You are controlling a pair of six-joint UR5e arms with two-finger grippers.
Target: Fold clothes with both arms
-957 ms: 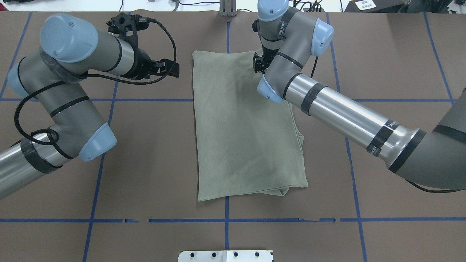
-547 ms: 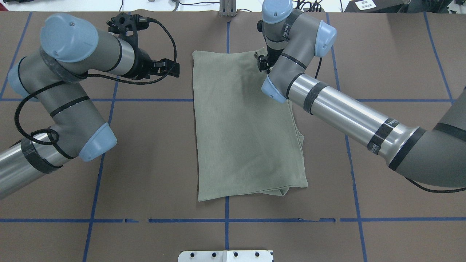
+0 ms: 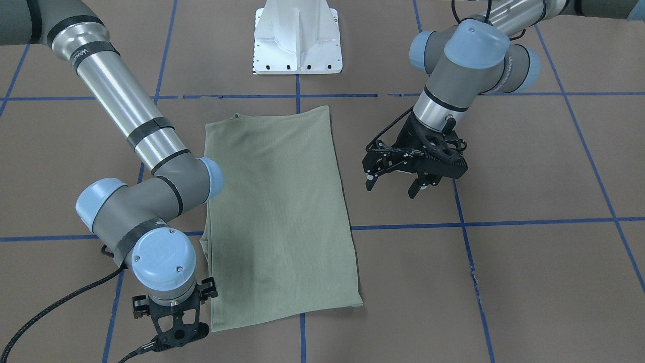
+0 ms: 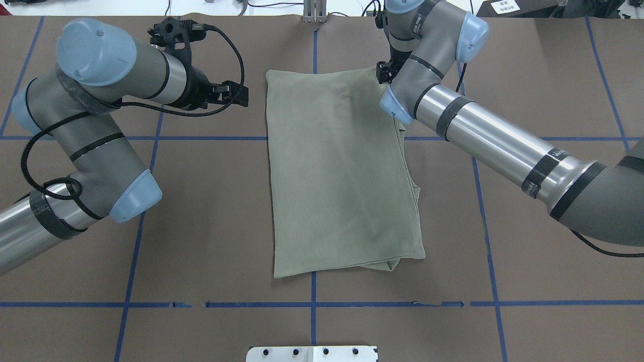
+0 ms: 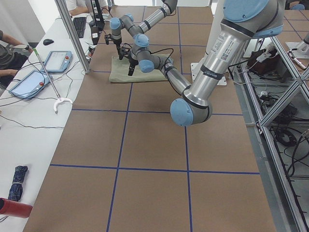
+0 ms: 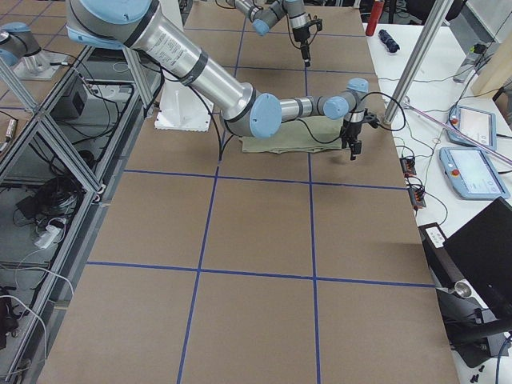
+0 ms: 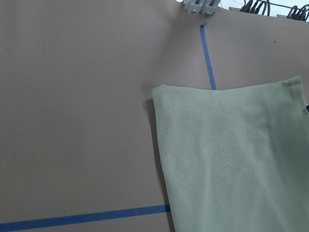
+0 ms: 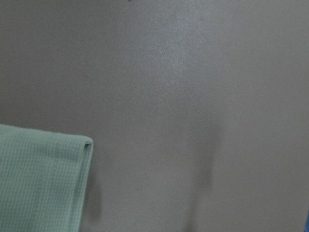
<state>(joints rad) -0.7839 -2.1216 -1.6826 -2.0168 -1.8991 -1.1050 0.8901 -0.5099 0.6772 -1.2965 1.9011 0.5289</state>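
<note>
The sage-green shirt (image 4: 342,171) lies flat on the brown table, folded into a tall rectangle; it also shows in the front view (image 3: 277,212). My left gripper (image 3: 392,189) is open and empty. It hovers over bare table beside the shirt's left edge, near its far end (image 4: 242,95). Its wrist view shows the shirt's far left corner (image 7: 231,154). My right gripper (image 4: 384,73) points down at the shirt's far right corner. It is open. Its wrist view shows that corner (image 8: 38,183) lying on the table.
The white pedestal base (image 3: 297,40) stands at the near table edge. Blue tape lines (image 4: 312,304) grid the brown surface. A metal bracket (image 4: 314,12) sits at the far edge. Desks with tablets (image 5: 58,60) and a person flank the table end.
My right arm has moved right and away, from over the shirt's far part to its far right corner. The shirt and my left arm have not moved.
</note>
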